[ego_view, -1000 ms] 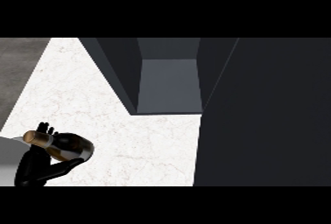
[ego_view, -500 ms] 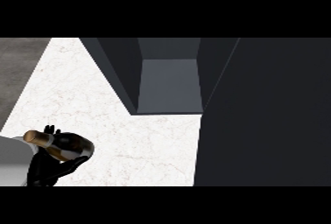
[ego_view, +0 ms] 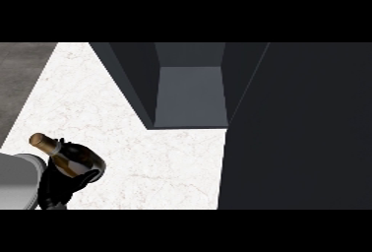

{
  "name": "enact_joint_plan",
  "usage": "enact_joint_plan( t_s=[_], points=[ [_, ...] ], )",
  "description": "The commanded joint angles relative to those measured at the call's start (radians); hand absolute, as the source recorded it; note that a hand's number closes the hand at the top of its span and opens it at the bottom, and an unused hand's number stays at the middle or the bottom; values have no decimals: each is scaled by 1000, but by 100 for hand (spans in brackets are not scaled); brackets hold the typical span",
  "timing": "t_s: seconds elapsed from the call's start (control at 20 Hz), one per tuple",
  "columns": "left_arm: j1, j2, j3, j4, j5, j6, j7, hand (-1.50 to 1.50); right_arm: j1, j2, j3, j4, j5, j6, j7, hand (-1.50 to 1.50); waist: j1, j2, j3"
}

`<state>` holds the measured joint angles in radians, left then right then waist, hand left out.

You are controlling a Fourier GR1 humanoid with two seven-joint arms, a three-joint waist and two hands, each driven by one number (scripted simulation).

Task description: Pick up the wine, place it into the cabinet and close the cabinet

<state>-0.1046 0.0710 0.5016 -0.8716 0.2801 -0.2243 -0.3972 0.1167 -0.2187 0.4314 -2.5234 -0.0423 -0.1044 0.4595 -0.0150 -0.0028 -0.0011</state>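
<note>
We've got the dark glass wine bottle with its gold-foil neck point(ego_view: 67, 156) clenched in our left hand point(ego_view: 62, 184), now lifted slightly off the near-left white marble worktop point(ego_view: 145, 162); the open dark grey cabinet point(ego_view: 190, 93) waits farther right.

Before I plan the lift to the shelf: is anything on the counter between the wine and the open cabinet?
Nothing visible. The left hand is curled round the wine at the lower left; only bare white counter lies between it and the open cabinet.
</note>
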Motion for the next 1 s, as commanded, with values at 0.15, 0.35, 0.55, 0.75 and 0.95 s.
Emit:
enact_joint_plan(
  t_s=[0.15, 0.35, 0.55, 0.75, 0.95],
  points=[
    [-54, 12, -5, 92, 7, -6, -44, -150, 59, -26, 2, -255, -15, -8, 90, -150, -4, 1, 0],
    [-43, -14, -31, 26, 17, 5, -50, 150, 80, -37, -10, -218, -21, 12, 56, -150, 5, 0, 1],
    [-72, -28, -65, 30, -22, 56, -49, 150, 7, -38, -75, -235, -64, -11, 130, -150, 6, 0, 1],
    [-95, -23, -60, 75, -43, 101, -116, 150, 93, -41, -16, -261, -27, -3, 92, -150, -6, -1, 1],
    [-69, -18, -88, 37, -56, 57, -184, 150, 83, -72, -123, -222, -130, 52, 40, -150, 3, 0, 2]
  ],
)
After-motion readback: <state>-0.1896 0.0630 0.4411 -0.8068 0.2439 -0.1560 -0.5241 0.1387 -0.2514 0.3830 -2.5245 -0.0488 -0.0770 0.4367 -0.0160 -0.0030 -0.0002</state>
